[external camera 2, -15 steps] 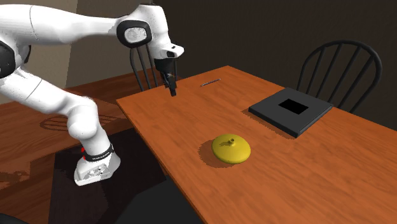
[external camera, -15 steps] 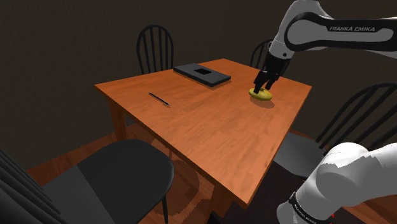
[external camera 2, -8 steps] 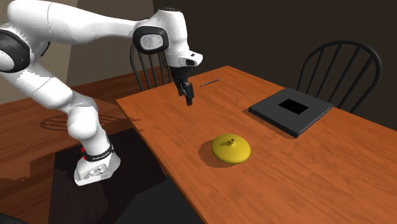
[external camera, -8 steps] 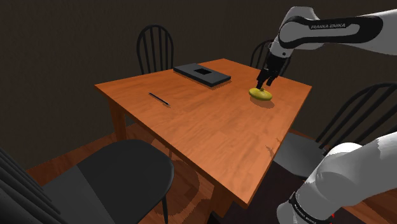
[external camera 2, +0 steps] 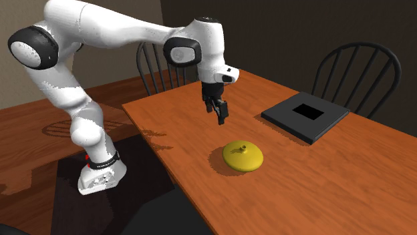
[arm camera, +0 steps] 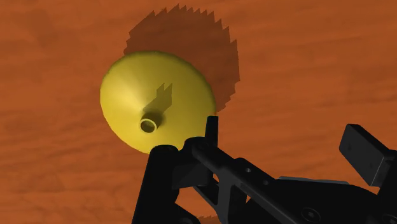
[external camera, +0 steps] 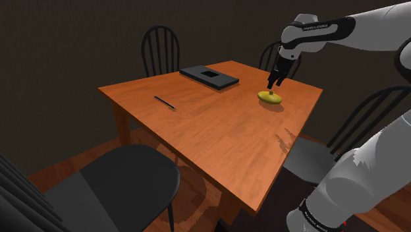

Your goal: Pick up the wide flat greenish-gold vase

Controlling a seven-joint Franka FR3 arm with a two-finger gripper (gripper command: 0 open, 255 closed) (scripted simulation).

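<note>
Wrist view: approach step, gripper [arm camera: 261, 149] spread and empty near the yellow vase [arm camera: 127, 89]; next, centre, lower and clasp it.

Fingers [external camera 2: 221, 115] nearer the vase [external camera 2: 243, 156]

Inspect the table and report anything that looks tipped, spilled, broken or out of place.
Nothing stands out. The yellow vase sits upright and whole on the table, the pen and black slab lie flat, and nothing is spilled. The gripper hangs above the table, apart from the vase.
</note>
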